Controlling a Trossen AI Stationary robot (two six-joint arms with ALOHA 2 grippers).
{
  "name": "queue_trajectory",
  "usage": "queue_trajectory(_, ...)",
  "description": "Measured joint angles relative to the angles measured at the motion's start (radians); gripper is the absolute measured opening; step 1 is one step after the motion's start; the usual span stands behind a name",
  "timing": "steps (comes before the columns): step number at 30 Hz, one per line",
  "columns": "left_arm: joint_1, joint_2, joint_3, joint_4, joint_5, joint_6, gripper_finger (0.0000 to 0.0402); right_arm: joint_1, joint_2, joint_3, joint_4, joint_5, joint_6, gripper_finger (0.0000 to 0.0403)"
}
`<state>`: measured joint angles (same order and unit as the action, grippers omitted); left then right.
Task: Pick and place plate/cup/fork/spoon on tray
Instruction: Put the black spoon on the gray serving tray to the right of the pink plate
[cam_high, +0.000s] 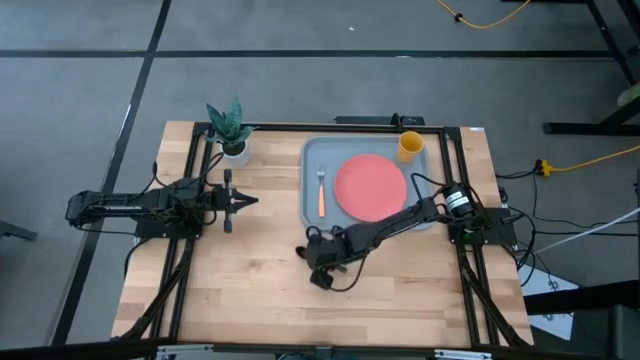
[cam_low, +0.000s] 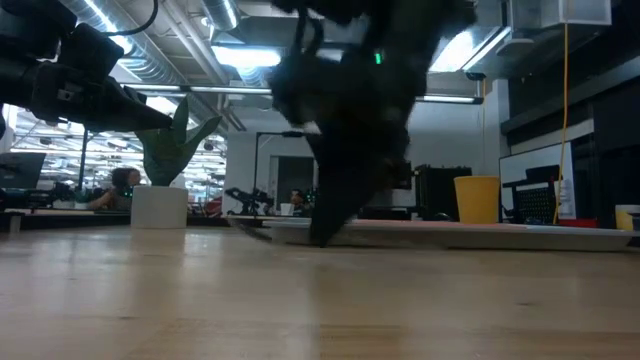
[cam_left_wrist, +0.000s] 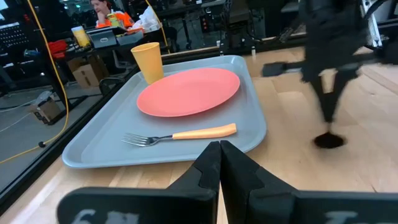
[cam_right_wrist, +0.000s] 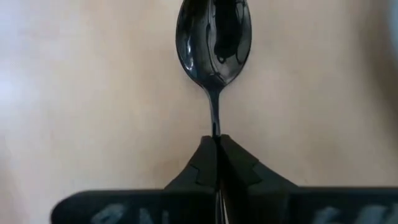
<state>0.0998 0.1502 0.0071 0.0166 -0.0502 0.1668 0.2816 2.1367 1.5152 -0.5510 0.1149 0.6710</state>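
Dark and glossy, the spoon (cam_right_wrist: 214, 43) lies on the bare wooden table (cam_high: 260, 290), its oval bowl pointing away from the right gripper (cam_right_wrist: 216, 144) and its thin handle running straight back between the two fingertips. Those fingers are pressed together partway along the handle, so the spoon is pinched there while its bowl sits out in front of the claw. Seen from above, the right gripper (cam_high: 318, 262) is down at the table surface, just off the near left corner of the tray (cam_high: 311, 215), with its arm reaching across from the right side over the near right corner.

On the grey-blue tray the coral-pink plate (cam_high: 370, 186) fills the middle. The fork (cam_high: 321, 192) lies on the tray beside the plate, on its left, tines toward the far edge and orange handle toward the near one. The yellow-orange cup (cam_high: 411, 146) stands upright in the far right corner of the tray, close to the plate's rim.

Well apart to the left, the left gripper (cam_high: 250, 200) waits above the table with its fingers closed on nothing. A potted plant (cam_high: 230, 128) stands at the far edge behind it.
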Motion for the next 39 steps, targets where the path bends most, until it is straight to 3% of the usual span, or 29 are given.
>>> queue_trajectory(8, 0.0, 0.0, 0.0, 0.0, 0.0, 0.0, 0.0, -0.028, -0.003, 0.108, -0.017, 0.113, 0.005, 0.0002)
queue_trajectory(14, 0.0, 0.0, 0.0, 0.0, 0.0, 0.0, 0.0, -0.059, -0.033, 0.228, -0.245, 0.223, 0.109, 0.0002)
queue_trajectory(18, 0.0, 0.0, 0.0, 0.0, 0.0, 0.0, 0.0, -0.061, -0.131, 0.198, -0.31, 0.329, 0.203, 0.0006)
queue_trajectory(23, 0.0, 0.0, 0.0, 0.0, 0.0, 0.0, 0.0, -0.073, -0.293, 0.017, -0.338, 0.375, 0.323, 0.0003)
queue_trajectory(34, 0.0, 0.0, 0.0, 0.0, 0.0, 0.0, 0.0, -0.13, -0.765, -0.631, -0.272, 0.442, 0.727, 0.0002)
queue_trajectory(39, 0.0, 0.0, 0.0, 0.0, 0.0, 0.0, 0.0, -0.158, -0.937, -0.808, -0.293, 0.43, 0.847, 0.0002)
